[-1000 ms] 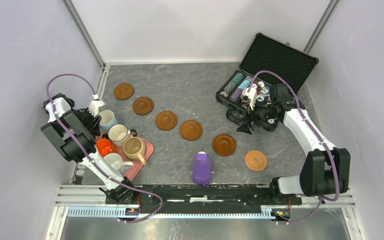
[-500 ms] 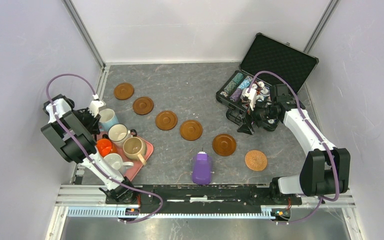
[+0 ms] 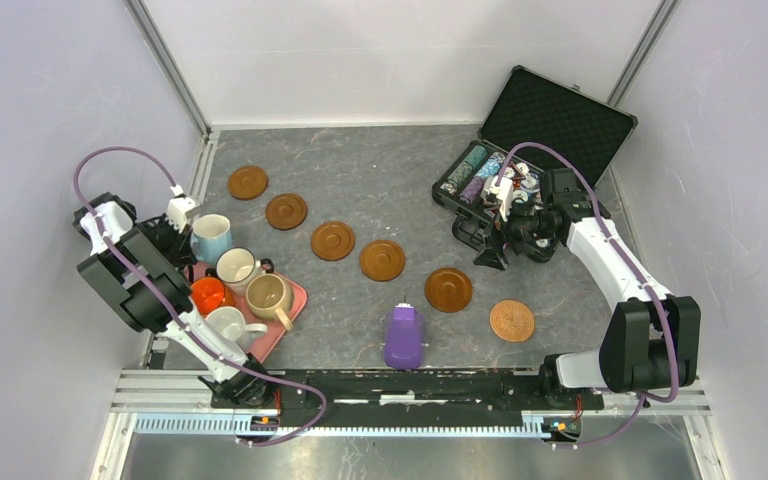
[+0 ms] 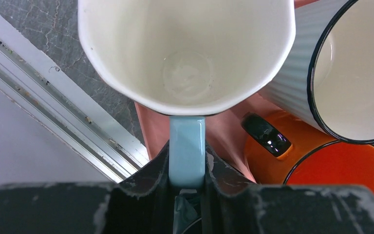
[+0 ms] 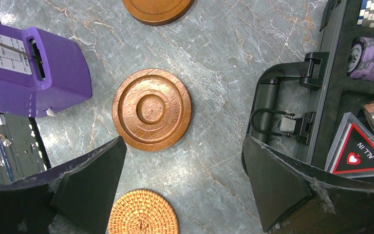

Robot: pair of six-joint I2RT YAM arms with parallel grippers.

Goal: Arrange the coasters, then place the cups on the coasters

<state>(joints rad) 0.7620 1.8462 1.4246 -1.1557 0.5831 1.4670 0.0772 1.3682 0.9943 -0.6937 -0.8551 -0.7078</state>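
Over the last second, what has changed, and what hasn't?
The left gripper closed on the handle of the light blue mug and drew it slightly to the left. The right gripper stays open; the coasters and the other mugs have not moved.

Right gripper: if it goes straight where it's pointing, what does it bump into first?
Probably the dark wood coaster under the open right gripper, or the bare table right beside it; depth is hard to tell.
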